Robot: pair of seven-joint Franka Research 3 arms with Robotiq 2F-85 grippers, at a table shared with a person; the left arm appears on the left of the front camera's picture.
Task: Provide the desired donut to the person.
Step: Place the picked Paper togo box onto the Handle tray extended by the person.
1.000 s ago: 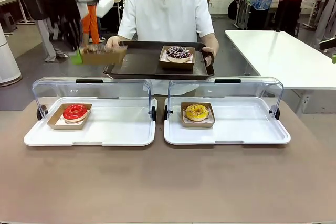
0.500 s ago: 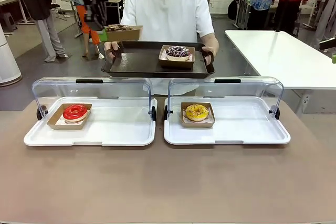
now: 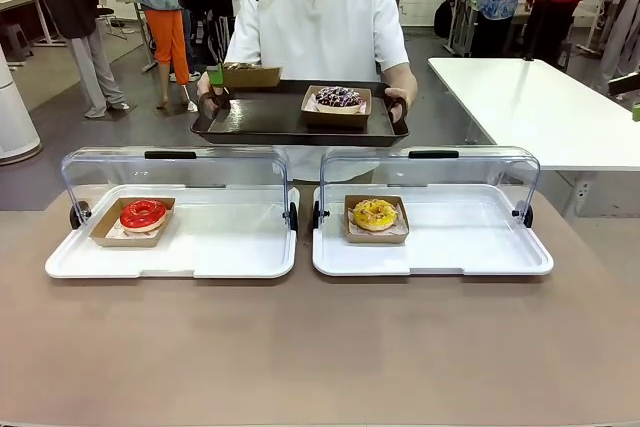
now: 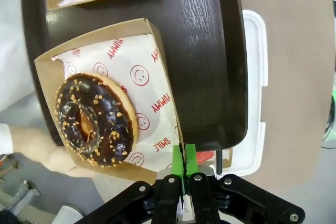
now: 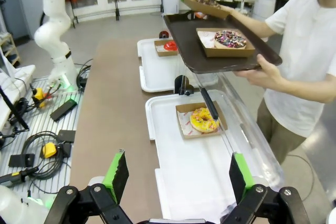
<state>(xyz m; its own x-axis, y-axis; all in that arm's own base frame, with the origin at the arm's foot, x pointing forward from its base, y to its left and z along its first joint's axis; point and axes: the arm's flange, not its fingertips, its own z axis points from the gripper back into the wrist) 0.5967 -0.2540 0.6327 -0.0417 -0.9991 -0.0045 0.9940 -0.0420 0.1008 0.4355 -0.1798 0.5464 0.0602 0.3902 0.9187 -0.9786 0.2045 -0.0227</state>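
The left gripper [image 4: 184,174] is pinched on the edge of a cardboard tray [image 4: 160,85], chocolate donut [image 4: 94,119] just beyond its fingertips, over the person's serving tray [image 4: 210,51]. Light, floppy card; soft icing is best untouched. The right gripper [image 5: 178,174] hangs spread, empty.

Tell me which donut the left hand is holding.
The chocolate donut with nut bits: the left hand pinches its box edge over the tray. The others sit untouched.
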